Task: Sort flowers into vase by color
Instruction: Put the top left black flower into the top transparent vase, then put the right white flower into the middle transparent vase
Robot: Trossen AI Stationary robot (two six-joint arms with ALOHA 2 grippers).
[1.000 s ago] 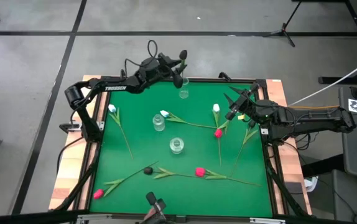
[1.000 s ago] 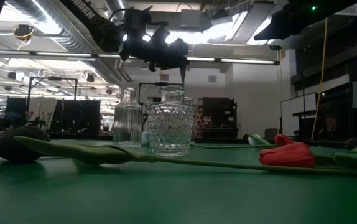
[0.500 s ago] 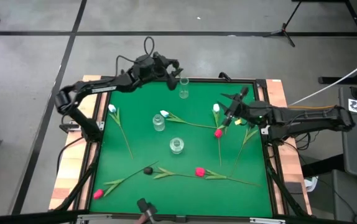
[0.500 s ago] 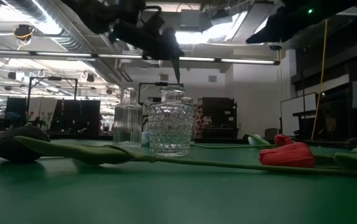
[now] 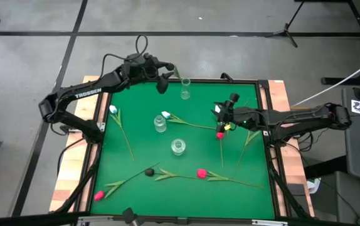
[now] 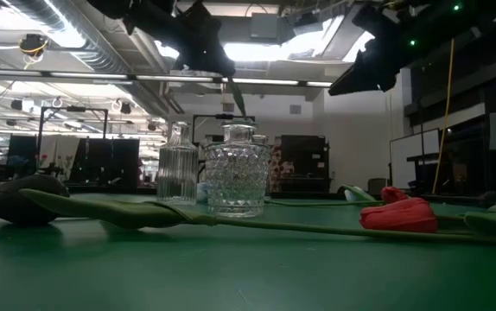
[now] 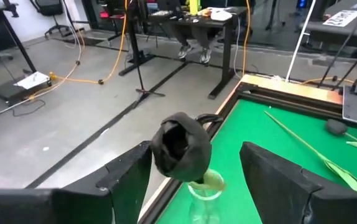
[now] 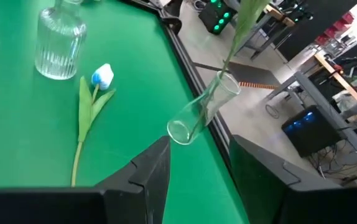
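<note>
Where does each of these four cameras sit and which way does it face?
High view: above the table, straight down; both arms, left gripper, right gripper.
Low view: at table height, looking level past the cut-glass jar; arms overhead.
Left wrist view: on the left arm, facing the black tulip between its fingers.
Right wrist view: on the right arm, facing the slim vase past its fingers.
Both wrist views share that vase.

The table (image 5: pixel 117 169) is bright green with a pale wooden edge; the tulips have green stems, with white heads (image 5: pixel 113 110) across its far half, pink-red heads (image 5: pixel 201 172) towards the near edge, and a black head (image 5: pixel 148 171) beside them; the vases (image 5: pixel 178 147) are clear glass; both arms are dark.
</note>
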